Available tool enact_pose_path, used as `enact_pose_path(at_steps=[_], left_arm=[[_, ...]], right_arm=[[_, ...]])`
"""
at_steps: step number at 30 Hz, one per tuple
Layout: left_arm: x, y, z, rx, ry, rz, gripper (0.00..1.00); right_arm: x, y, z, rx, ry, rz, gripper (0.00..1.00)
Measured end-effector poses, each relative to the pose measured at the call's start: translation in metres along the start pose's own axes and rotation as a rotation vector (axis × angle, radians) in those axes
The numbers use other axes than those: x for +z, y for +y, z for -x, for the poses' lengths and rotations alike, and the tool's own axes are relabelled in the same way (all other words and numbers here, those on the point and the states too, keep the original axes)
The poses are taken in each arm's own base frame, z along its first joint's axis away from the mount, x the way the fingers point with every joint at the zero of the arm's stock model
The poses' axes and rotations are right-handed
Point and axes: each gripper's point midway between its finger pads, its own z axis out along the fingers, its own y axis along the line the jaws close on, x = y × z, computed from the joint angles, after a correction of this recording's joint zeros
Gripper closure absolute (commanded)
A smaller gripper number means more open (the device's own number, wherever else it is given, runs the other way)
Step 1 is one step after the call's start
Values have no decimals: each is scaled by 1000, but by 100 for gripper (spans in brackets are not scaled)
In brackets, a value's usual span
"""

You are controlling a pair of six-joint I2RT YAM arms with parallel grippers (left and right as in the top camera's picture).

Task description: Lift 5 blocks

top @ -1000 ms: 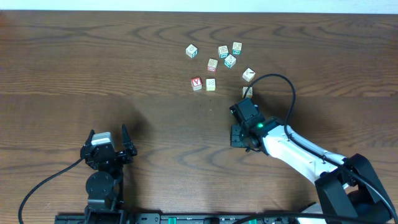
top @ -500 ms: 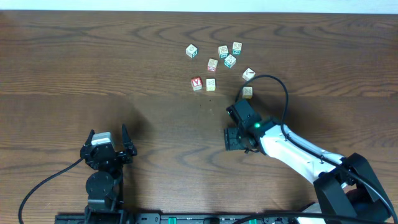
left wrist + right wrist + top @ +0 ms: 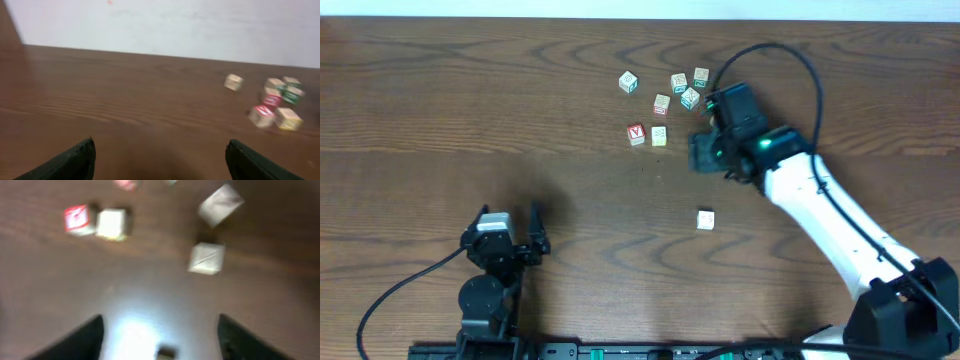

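Right gripper (image 3: 706, 152): it is raised well above the table (image 3: 440, 100), at the near edge of the block cluster. In the wrist view its fingers (image 3: 82, 337) are spread, with bare wood between them, and nothing is gripped. A small blurred object at the bottom edge of that view cannot be identified.

Red V block (image 3: 76, 219): it is found ahead of the right gripper and off to its left, with the red face turned upward. The cream block (image 3: 112, 224) is set against its inner side. Whether the two are touching or only just beside each other cannot be told through the blur.

Near pale block (image 3: 206, 258): it is seen ahead and slightly right of the fingers, its sides a little skewed to the gripper's line. The far pale block (image 3: 220, 203) lies farther ahead and is turned so that a corner points back toward the gripper. From overhead both are hidden beneath the arm.

Lone block (image 3: 706, 220): it is found behind the right gripper, well apart from the cluster. It rests flat, with its edges roughly square to the table edge.

All five are cubes, so no long axis is presented.

A teal-printed cube (image 3: 690, 98) is noted ahead, deeper in the cluster.

Left gripper (image 3: 160, 150): the jaws are held wide and empty. The cluster is seen far ahead and to its right.
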Motion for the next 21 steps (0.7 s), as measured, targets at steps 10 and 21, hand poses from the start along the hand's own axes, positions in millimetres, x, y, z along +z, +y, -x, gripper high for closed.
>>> enact_pose_path(at_steps=[10,21], left_arm=[[13,-16,-43,3,306,-79,16],[77,-59,-9,-45,475,-271,17]], right_arm=[[40,-62,4,70,51,-85,19],[89,-65,-15,46,169,-107,22]])
